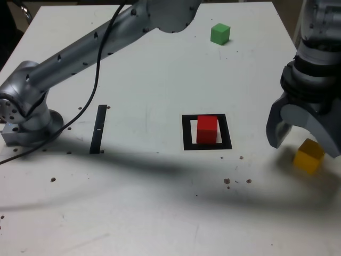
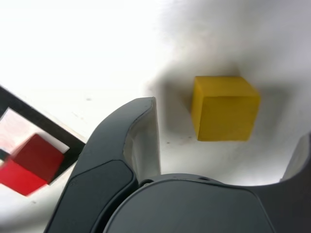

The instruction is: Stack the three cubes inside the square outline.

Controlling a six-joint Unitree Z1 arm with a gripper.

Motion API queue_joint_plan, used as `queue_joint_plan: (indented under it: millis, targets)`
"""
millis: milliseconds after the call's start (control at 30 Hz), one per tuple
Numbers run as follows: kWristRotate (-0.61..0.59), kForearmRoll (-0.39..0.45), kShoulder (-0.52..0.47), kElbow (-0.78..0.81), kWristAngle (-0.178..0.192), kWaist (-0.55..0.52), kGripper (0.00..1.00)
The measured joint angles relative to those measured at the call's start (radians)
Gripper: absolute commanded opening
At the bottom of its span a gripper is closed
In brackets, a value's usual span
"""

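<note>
My gripper (image 1: 305,144) hangs open at the exterior view's right, just above the yellow cube (image 1: 309,156), which lies on the white table. In the wrist view the yellow cube (image 2: 223,109) sits in the gap of the gripper (image 2: 224,125), and neither finger touches it. The red cube (image 1: 207,129) stands inside the square outline (image 1: 186,133), and both show in the wrist view too: red cube (image 2: 31,162), square outline (image 2: 41,121). The green cube (image 1: 220,33) rests alone at the far side of the table.
A thin black strip (image 1: 98,128) is marked on the table at the exterior view's left. The arm's base (image 1: 26,114) stands to the left of it, with a black cable (image 1: 97,64) hanging over the arm. The table's right edge runs close to the gripper.
</note>
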Motion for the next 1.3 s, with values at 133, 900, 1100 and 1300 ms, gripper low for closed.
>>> queue_joint_plan:
  millis: [133,900,1100,1300]
  targets:
    - [0.017,0.0,-0.002,0.0,0.007,-0.001,1.0]
    - [-0.002,-0.012,0.059,-0.058,0.023,-0.011,0.94]
    - [-0.004,-0.014,0.064,-0.06,0.02,-0.012,0.88]
    - [-0.012,-0.014,0.074,-0.064,0.014,-0.018,0.71]
